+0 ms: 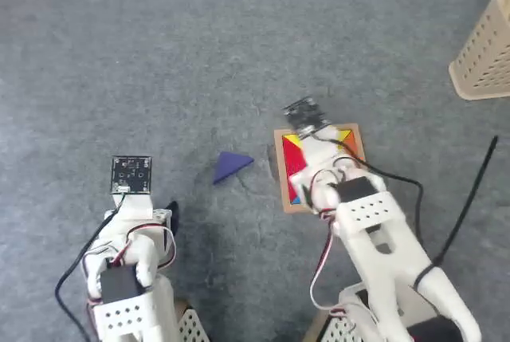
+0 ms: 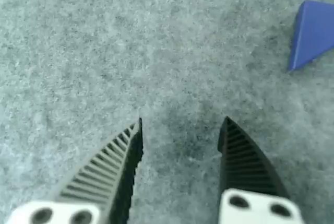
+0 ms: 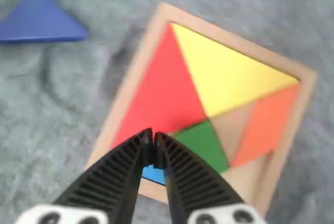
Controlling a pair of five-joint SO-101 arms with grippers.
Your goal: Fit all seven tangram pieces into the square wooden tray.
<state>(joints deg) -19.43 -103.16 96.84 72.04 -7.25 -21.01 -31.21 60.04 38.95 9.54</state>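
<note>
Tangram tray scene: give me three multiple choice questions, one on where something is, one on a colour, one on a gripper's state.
1. Where does the blue triangle lie?
A. On the grey mat, beside the wooden tray
B. Inside the tray
C. Between a gripper's fingers

2. What colour is the large piece bordering the red triangle in the tray?
A. Yellow
B. Purple
C. White

3. How is the right gripper?
A. Wide open
B. Shut on the blue triangle
C. Shut, empty, over the tray

Answers:
1 A: the high view shows it on the mat, apart from the tray.
2 A: the right wrist view shows the yellow triangle sharing an edge with the red one.
3 C: its fingertips meet with nothing between them, above the tray's pieces.
</note>
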